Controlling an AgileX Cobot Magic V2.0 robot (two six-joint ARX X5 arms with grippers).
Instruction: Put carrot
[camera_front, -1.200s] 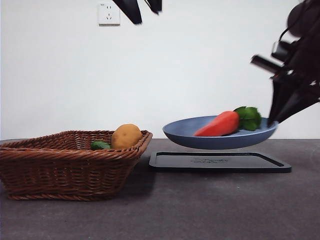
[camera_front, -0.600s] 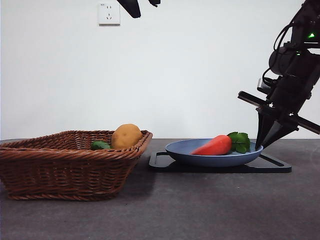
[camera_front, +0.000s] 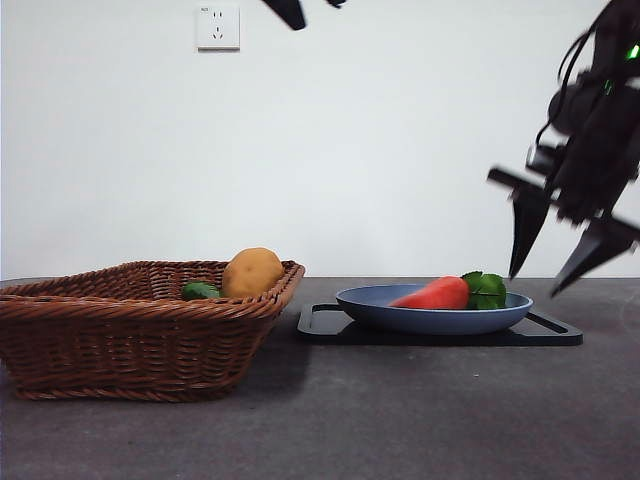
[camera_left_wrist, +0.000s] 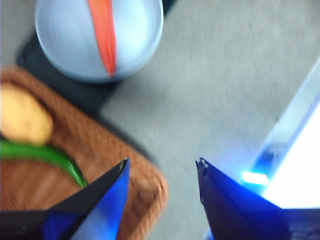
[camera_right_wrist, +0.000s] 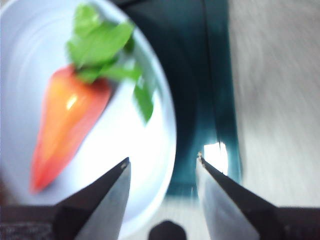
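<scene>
Right gripper (camera_front: 565, 265) let go of blue plate (camera_front: 432, 317), lowered onto tray, jaws spread wide, holding nothing. Carrot (camera_front: 435, 293) lay on plate atop black tray (camera_front: 555, 330). Left gripper (camera_left_wrist: 160, 172) waited high, jaws apart.

My carrot (camera_front: 433, 294) is orange-red with green leaves, on the blue plate (camera_front: 380, 304); beside it a brown woven basket (camera_front: 130, 335), its blurred vegetable (camera_front: 200, 291) seemingly dark green.

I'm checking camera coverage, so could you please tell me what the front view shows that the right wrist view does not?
Only the front view shows the wicker basket, the potato, a green vegetable and the wall socket. Only the right wrist view looks down between the right gripper, jaws open. Both show the carrot lying in the blue plate on the black tray.
</scene>
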